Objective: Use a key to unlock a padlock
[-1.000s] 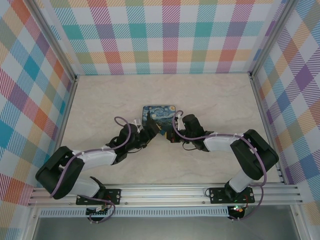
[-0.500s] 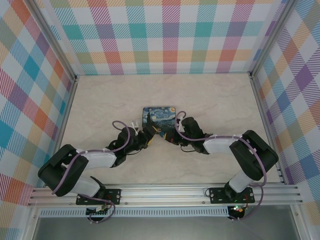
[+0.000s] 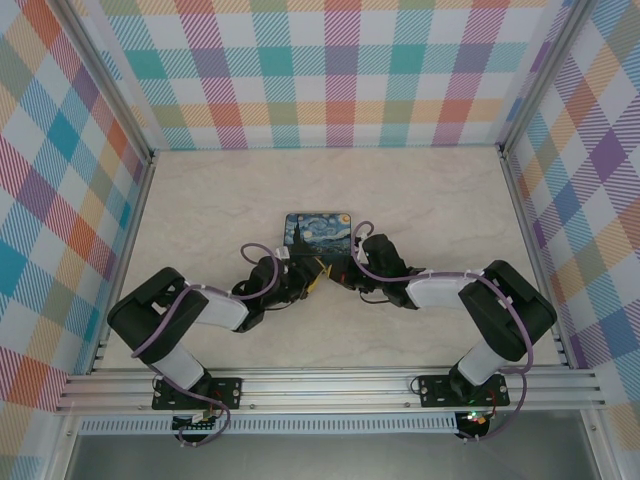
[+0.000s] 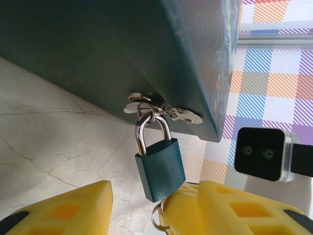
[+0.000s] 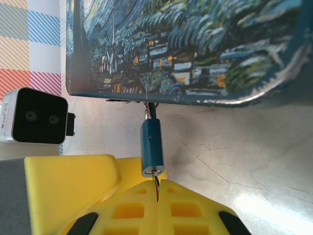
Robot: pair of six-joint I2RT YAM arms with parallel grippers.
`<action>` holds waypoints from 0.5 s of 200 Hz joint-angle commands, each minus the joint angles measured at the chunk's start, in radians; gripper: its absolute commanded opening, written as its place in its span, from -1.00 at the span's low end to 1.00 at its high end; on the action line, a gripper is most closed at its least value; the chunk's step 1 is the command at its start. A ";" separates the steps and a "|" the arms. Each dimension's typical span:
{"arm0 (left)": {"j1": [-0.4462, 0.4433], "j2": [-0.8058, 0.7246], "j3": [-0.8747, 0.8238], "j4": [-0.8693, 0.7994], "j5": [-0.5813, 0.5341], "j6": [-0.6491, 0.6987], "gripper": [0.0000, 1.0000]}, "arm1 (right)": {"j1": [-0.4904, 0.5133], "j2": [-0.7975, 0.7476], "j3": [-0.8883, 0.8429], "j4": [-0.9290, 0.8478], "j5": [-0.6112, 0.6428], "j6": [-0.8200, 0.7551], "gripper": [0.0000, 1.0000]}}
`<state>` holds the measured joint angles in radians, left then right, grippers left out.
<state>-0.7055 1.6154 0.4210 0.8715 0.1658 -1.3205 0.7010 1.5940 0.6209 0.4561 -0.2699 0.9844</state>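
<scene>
The key (image 5: 156, 180) looks already seated in the bottom of the padlock (image 5: 151, 146). It shows as a thin dark sliver running from the lock's underside straight down into the right gripper (image 5: 158, 195), whose yellow fingers are pressed together on it. So finding, picking up and inserting the key appear done. The silvery shackle is still closed and threaded through the hasp (image 4: 164, 109), so the turn and the release of the shackle are left.

The padlock hangs from that hasp on the near side of the painted box (image 3: 318, 227), around the middle of the tabletop (image 3: 440, 200) and between the two grippers.

The left gripper (image 4: 150, 203) has its fingers set apart on either side of the blue body. One finger lies close against the lock's lower corner and the other stands clear of it with bare tabletop between — not a grip yet. My guess is that it is there to steady the lock against the twist. A small ring (image 4: 157, 218) shows just below the lock.

From above, both arms reach in low from the near edge with their elbows bent outward, and their wrists converge at the box's near side — the left from the near left, the right from the near right.
</scene>
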 commanded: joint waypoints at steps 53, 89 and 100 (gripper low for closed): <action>-0.009 0.090 0.042 0.151 -0.055 -0.055 -0.18 | 0.017 -0.005 0.000 0.072 0.004 0.013 -0.92; -0.009 0.088 0.034 0.155 -0.098 -0.071 -0.29 | 0.018 0.000 0.002 0.073 0.006 0.016 -0.92; -0.009 0.089 0.030 0.160 -0.107 -0.078 -0.32 | 0.018 0.000 0.003 0.071 0.007 0.017 -0.92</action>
<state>-0.7055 1.6962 0.4461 0.9726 0.1059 -1.3678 0.7101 1.5944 0.6209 0.4717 -0.2619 0.9878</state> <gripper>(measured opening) 0.353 0.057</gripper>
